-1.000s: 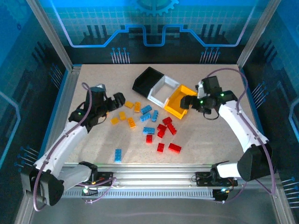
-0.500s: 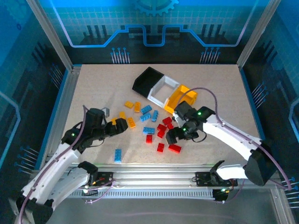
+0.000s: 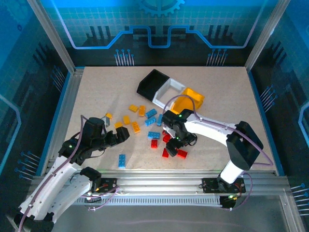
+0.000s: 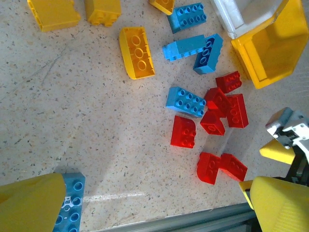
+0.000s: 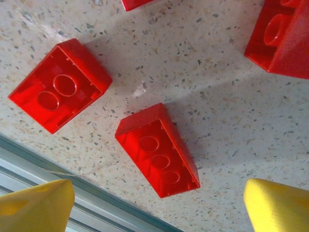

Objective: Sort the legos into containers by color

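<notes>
Red is the colour in play now: the right claw (image 5: 155,200) has swung off the yellow-orange bin (image 3: 194,94), where it hovered a second ago, and dropped over the red bricks (image 3: 171,140) in the middle of the counter (image 3: 96,87). Its fingers stand apart, closing only a touch, and they grip nothing. On the wrist camera one red brick (image 5: 157,151) lies flat on the counter just ahead of the gap between the two yellow fingertips (image 5: 38,205), with a second red one (image 5: 60,92) off to one side and apart from it.

Over on the other side, the left arm has pulled back towards the near edge. The left claw (image 4: 152,198) is spread wide and empty, hanging high above the counter with a lone blue brick (image 4: 70,210) right beside one finger. The yellow-orange bricks (image 3: 133,118) and the other blue bricks (image 3: 153,116) sit scattered beyond it.

So what does that mean? To my eye the right arm is lining up a fresh pick and a red brick is next. Meanwhile the sort has far to go, with red, blue and yellow-orange bricks all out on the counter. The black bin (image 3: 150,82), white bin (image 3: 170,93) and yellow-orange bin wait in their row at the back. The neighbouring reds lie close, so a crowded grab is the risk here.
</notes>
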Tool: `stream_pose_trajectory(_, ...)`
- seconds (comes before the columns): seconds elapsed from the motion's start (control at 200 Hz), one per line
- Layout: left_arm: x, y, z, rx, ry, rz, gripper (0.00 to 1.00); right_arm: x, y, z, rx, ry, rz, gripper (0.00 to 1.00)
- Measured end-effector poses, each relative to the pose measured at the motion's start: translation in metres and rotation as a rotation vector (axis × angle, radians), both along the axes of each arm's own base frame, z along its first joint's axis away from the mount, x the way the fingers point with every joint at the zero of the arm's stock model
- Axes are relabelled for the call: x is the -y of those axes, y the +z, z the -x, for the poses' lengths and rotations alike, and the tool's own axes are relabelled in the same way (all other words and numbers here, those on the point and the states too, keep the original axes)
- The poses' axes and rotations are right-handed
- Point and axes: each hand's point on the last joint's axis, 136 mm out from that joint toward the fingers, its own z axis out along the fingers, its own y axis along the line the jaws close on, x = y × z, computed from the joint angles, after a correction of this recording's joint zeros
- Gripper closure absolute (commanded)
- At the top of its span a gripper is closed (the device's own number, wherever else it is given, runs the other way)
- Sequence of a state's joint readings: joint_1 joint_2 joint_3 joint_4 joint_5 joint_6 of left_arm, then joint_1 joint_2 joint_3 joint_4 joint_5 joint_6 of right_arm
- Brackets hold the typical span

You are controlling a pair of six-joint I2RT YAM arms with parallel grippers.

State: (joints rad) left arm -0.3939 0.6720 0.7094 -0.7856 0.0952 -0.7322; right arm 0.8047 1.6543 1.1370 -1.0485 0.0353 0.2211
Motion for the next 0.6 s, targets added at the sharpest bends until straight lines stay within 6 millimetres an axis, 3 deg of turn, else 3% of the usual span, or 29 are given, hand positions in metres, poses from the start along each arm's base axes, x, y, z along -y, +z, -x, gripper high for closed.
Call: stream_pose_trajectory(0.6,-0.002,-0.002,0.006,-0.001,0.002,0.002,0.01,0.004,-0.031,-0.003,-0.071,-0.030,0.066,0.14)
